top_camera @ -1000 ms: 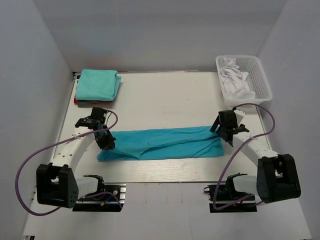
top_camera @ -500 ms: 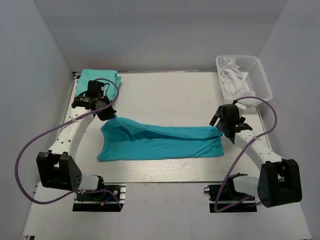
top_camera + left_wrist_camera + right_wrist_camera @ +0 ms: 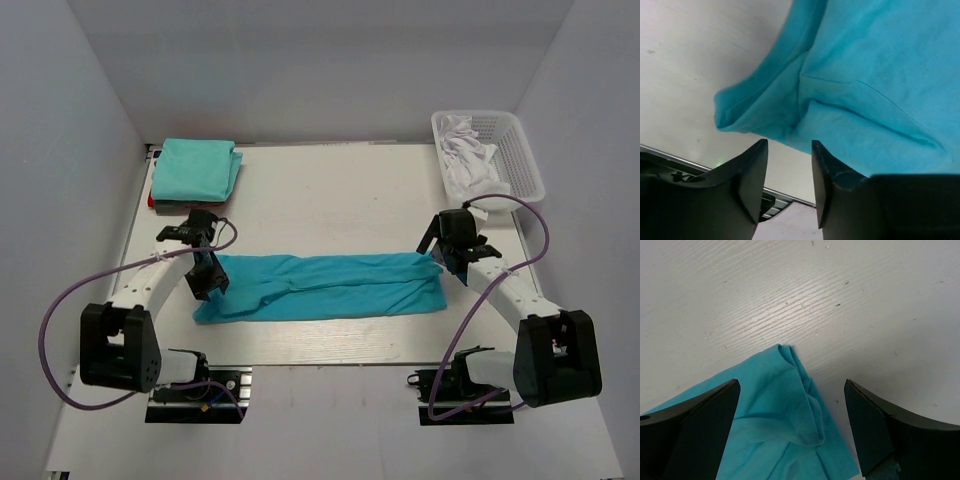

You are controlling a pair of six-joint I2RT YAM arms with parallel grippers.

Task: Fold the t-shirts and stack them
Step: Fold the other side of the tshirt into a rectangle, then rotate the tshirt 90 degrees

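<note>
Your bright turquoise cloth t-shirt (image 3: 330,285) lies folded lengthwise on the white worktop (image 3: 330,200). Your left jaws are narrow and empty; your right jaws gape wide above its corner.

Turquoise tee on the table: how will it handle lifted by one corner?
Probably floppy: the turquoise t-shirt lies with soft creases, its corner bunched. Likely sags and unfolds if hung from one corner, since its folded layers look loose.
</note>
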